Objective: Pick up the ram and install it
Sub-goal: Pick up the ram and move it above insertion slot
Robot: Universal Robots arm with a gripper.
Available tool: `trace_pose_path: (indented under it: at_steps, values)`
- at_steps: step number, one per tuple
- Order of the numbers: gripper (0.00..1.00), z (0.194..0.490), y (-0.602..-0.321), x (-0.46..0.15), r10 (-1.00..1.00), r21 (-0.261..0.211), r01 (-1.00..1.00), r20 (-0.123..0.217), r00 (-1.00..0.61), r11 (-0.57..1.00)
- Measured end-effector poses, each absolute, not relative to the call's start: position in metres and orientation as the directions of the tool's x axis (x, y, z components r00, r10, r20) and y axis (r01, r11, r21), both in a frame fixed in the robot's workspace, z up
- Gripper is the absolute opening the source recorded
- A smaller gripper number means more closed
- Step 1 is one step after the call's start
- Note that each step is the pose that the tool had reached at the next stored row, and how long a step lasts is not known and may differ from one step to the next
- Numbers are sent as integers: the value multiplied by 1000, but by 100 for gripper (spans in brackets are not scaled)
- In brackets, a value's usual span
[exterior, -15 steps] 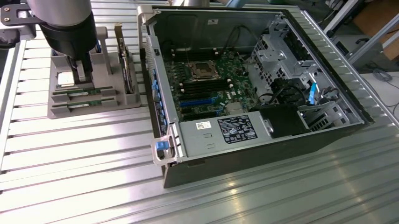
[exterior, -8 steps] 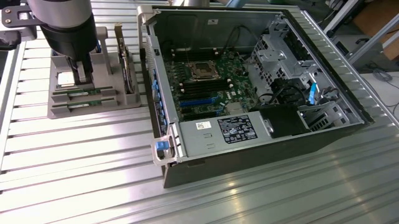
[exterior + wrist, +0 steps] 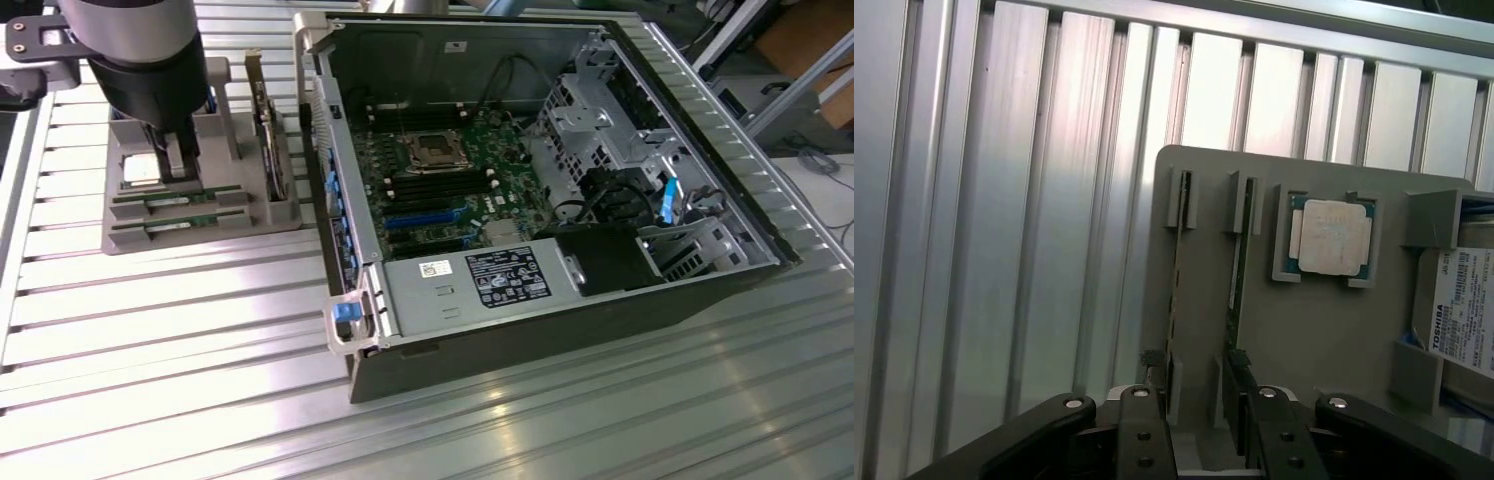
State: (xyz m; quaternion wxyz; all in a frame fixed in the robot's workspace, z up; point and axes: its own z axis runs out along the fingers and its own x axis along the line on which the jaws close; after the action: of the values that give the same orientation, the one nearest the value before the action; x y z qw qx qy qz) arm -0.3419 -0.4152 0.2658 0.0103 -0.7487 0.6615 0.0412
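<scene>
Ram (image 3: 1176, 290) stands on edge in a slot of the grey holder (image 3: 1334, 340) on the worktop (image 3: 200, 330), a twin stick (image 3: 1238, 270) just beside it. Our tool (image 3: 1204, 440) hangs over one end of the pair, fingers partly open and empty. We judge both long axes run straight away from it, so the gap spans their thin sides.

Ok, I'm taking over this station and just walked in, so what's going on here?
The robot arm has its tool open, holding nothing, low over the grey holder where two ram sticks stand on edge in their slots. A CPU and a hard drive sit in the same holder. The open computer case lies on the exterior view's right; neither stick has been lifted yet.
</scene>
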Motion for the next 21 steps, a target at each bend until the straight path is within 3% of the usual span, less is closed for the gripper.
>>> trace_pose_path:
  at_steps: [21]
  values:
    - [36, 257, -415, -342, -989, 38, -991, -82, 121, -125]
